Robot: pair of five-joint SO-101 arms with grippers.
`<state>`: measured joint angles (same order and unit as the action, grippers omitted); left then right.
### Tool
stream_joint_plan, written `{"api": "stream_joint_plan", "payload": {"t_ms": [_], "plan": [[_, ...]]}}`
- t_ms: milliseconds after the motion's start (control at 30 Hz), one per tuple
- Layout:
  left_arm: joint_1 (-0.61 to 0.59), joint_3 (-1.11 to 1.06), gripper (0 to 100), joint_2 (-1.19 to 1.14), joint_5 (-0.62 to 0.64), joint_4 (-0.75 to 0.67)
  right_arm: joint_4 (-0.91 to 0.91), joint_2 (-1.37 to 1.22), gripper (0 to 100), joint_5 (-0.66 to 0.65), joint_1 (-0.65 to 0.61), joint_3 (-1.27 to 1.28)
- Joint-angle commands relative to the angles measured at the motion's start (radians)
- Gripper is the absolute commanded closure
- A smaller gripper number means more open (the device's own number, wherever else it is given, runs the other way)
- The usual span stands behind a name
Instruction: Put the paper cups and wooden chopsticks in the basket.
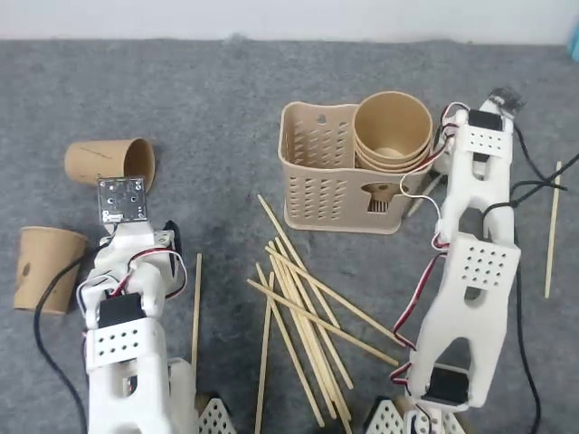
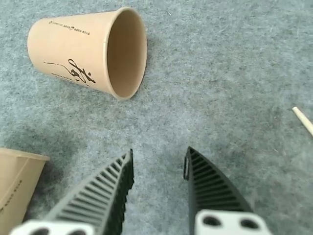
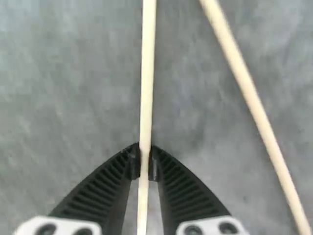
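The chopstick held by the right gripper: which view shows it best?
The right wrist view: the chopstick runs between the right gripper's shut fingers. The high view gives a short piece beside the basket. The left wrist view faces a paper cup.

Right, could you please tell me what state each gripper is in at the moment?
Left gripper: open, holding nothing, near a tipped paper cup.
Right gripper: shut on a wooden chopstick.

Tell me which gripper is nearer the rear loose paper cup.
Left. The left gripper sits open just short of that paper cup; the right gripper is over beside the basket.
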<state>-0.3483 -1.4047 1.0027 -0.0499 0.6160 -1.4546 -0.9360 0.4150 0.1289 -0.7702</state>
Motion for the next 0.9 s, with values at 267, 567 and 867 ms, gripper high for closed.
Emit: {"api": "stream_joint_plan", "payload": {"t_ms": [267, 567, 867], "plan": [[0.002, 0.019, 83, 0.003, -0.009, -0.021, -0.34, 0.34, 99.2, -0.255, 0.191, 0.161], [0.002, 0.019, 83, 0.003, -0.009, -0.021, -0.318, 0.71, 99.2, -0.473, 0.331, 0.64], [0.002, 0.018, 83, 0.003, -0.009, -0.021, -0.015, 1.121, 99.2, -0.692, 0.272, 1.204]]}}
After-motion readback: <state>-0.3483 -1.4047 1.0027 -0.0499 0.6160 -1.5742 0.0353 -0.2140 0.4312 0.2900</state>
